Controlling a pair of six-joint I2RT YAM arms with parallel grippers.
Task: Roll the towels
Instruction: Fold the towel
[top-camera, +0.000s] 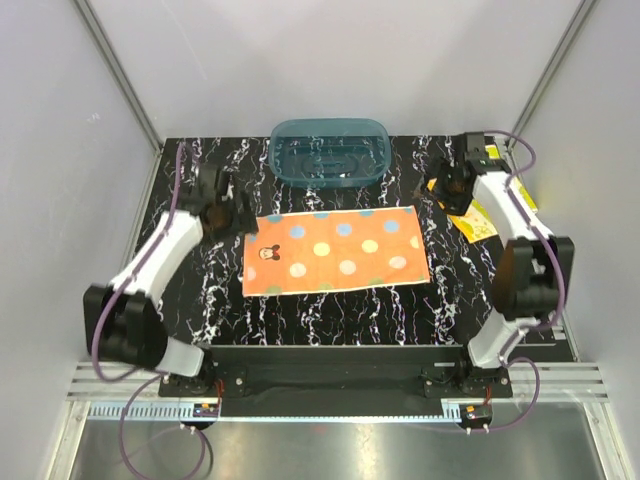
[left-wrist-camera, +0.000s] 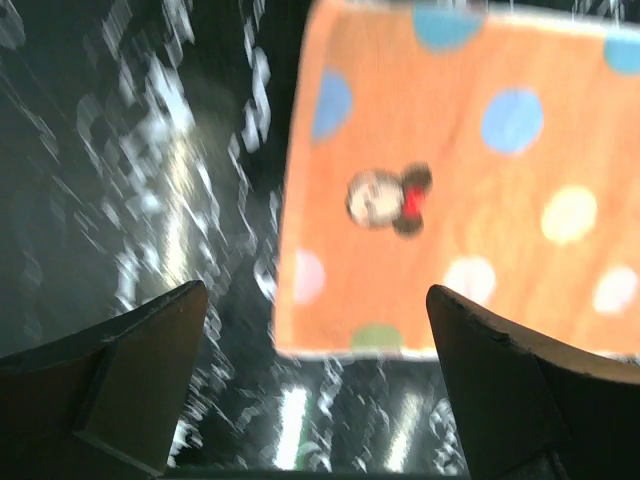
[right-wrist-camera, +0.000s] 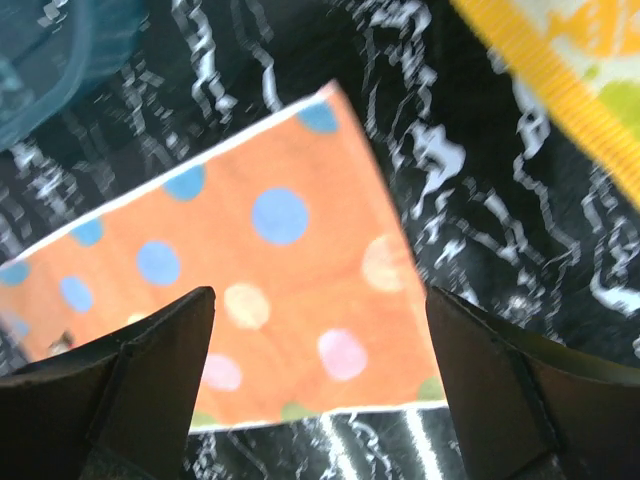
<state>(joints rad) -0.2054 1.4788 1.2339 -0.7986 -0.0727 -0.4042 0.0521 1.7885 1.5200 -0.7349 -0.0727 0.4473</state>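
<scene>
Work cell seen from above, with two wrist views. The bench (top-camera: 330, 315) has a black top veined with white, like marble, and reflects light in pale streaks in the left wrist view. Plain pale grey walls (top-camera: 60, 120) enclose it on three sides, and slim metal posts (top-camera: 115, 65) run up the two far corners. A ribbed metal rail (top-camera: 330, 385) crosses the near edge, where the two arm bases are bolted.

An orange towel (top-camera: 335, 250) with blue, yellow, pink and green dots lies spread flat at the middle of the bench, long side running left to right. It has a narrow white border, and a small cartoon mouse figure (top-camera: 266, 252) sits near its left edge. A yellow towel (top-camera: 482, 222) lies at the far right, partly hidden under the right arm. A teal tub (top-camera: 329, 123) stands at the far middle, just beyond the orange towel.

The left hand (left-wrist-camera: 315, 292) hangs over the left short edge of the orange towel. Its fingers (left-wrist-camera: 130, 370) are spread wide and hold nothing. The right hand (right-wrist-camera: 320, 292) hangs near the far right corner of the same towel, fingers likewise wide apart and empty, with the yellow towel just to its right
</scene>
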